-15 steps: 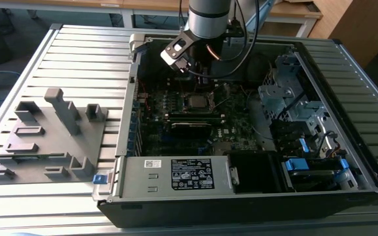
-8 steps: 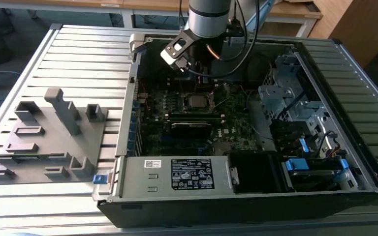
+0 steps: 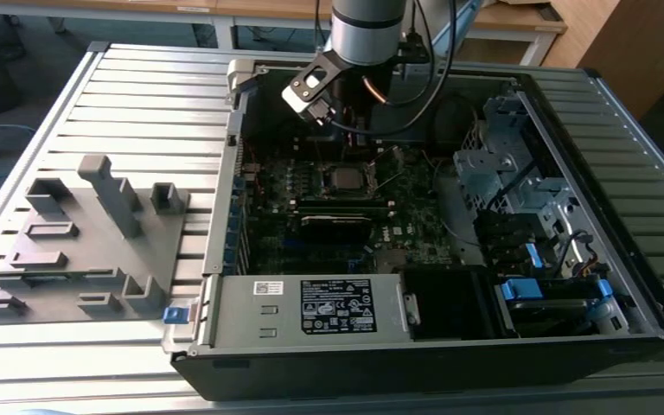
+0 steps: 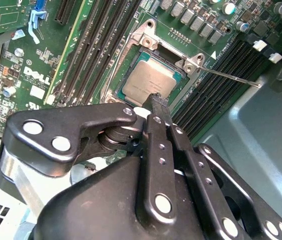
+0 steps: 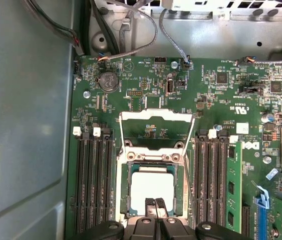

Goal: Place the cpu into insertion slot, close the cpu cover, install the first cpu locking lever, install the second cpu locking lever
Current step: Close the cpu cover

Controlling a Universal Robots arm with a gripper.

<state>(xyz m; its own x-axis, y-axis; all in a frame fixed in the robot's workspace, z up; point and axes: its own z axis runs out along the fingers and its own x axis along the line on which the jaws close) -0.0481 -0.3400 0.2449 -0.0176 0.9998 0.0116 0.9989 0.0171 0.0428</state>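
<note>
The cpu (image 5: 152, 186) lies in the insertion slot (image 5: 124, 190); the cpu cover (image 5: 156, 115) stands flipped open beside it; the gripper (image 5: 156, 203) has its fingers pressed narrow together, empty, at the cpu's edge.

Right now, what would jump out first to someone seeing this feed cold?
The silver cpu lies in the insertion slot, with the cpu cover flipped open beside it. The black gripper is poised at the cpu's edge, fingers together.
</note>
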